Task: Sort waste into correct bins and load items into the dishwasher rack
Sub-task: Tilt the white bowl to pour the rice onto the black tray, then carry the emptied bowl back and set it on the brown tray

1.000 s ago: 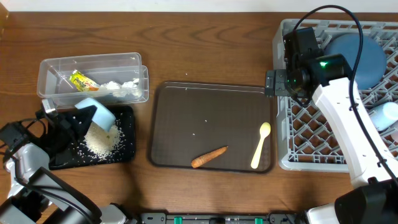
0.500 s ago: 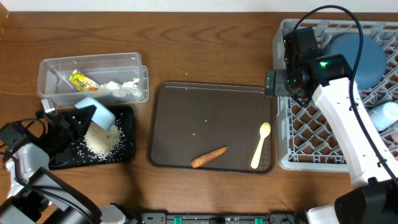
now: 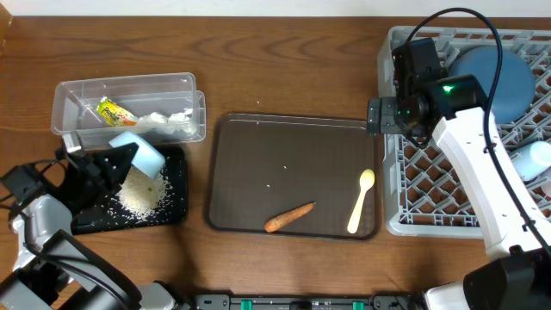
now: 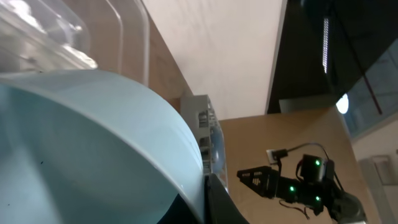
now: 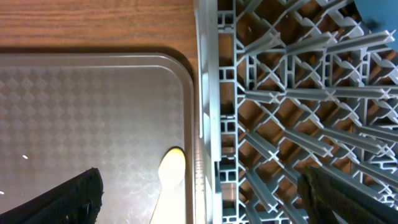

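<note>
Overhead: left fingers (image 3: 105,165) clamped on tilted bowl (image 3: 139,155) above black tray (image 3: 179,165), right fingers (image 5: 81,194) apart by rack (image 3: 388,185); risk, rice (image 3: 138,196) spilling onto bench (image 3: 284,52) if bowl swings.

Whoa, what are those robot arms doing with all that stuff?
It's clean-up. The left pincer holds a pale-blue bowl tipped over the black tray, where a pile of rice lies. The right pincer hangs open above the edge where the brown tray meets the grey rack. A cream spoon and a carrot piece lie on the brown tray, and a dark-blue plate is already in the rack.
</note>
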`<control>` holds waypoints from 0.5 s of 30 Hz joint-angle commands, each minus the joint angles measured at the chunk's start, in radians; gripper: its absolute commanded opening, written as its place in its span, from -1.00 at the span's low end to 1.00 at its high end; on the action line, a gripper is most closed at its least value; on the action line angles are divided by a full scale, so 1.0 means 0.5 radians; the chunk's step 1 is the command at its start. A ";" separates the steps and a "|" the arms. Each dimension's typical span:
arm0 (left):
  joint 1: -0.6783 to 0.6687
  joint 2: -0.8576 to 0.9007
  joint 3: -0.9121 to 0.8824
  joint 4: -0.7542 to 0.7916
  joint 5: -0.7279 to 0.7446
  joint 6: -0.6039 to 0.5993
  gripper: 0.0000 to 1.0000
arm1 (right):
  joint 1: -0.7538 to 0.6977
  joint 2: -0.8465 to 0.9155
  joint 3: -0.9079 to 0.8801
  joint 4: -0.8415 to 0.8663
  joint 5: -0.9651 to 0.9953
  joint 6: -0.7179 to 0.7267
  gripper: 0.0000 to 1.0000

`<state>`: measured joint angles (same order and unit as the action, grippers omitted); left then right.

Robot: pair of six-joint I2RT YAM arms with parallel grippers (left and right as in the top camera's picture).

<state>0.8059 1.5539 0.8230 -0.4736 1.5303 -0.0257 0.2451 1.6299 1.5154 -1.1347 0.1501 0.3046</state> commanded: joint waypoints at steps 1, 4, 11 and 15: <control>-0.078 -0.030 0.008 -0.008 0.085 0.003 -0.88 | -0.005 0.009 0.017 -0.011 0.008 -0.048 0.99; -0.162 -0.037 0.008 -0.041 0.085 0.003 -0.88 | -0.005 0.009 0.017 -0.013 0.008 -0.060 0.98; -0.552 -0.143 0.014 -0.043 -0.225 -0.007 -0.88 | -0.005 0.009 0.017 -0.013 0.006 -0.060 0.98; -0.822 -0.272 0.066 -0.007 -0.494 -0.089 -0.88 | -0.005 0.009 0.017 -0.015 0.006 -0.060 0.99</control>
<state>0.4610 1.4654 0.8234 -0.4866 1.3994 -0.0372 0.2451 1.6299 1.5154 -1.1408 0.1501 0.2874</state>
